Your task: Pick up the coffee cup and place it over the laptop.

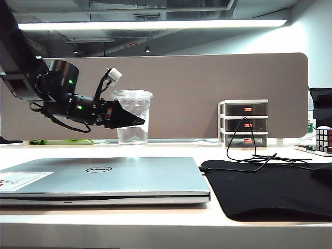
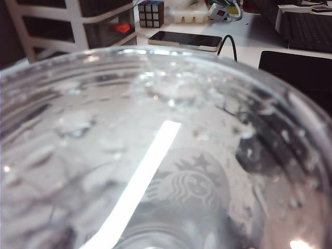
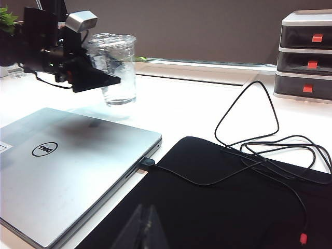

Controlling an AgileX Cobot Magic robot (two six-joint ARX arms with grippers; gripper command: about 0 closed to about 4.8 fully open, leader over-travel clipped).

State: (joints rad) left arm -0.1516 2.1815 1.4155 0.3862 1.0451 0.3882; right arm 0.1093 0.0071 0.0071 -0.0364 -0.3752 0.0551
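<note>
While the left gripper [image 1: 136, 120] reaches level from the left of the exterior view, its dark fingers [image 3: 98, 79] straddle the coffee cup [image 1: 133, 122] about midway up its side, jaws fairly wide; whether they press the plastic cannot be told. Directly between the fingers, the cup stands upright on the white table [image 1: 171, 150], filling the left wrist view. Below and in front of the claw lies the closed laptop [image 1: 104, 179], apart from the cup. Only the right gripper's [image 3: 141, 228] dark tips show, closed together, over the black mouse mat [image 3: 223, 207], well away from the cup.
</note>
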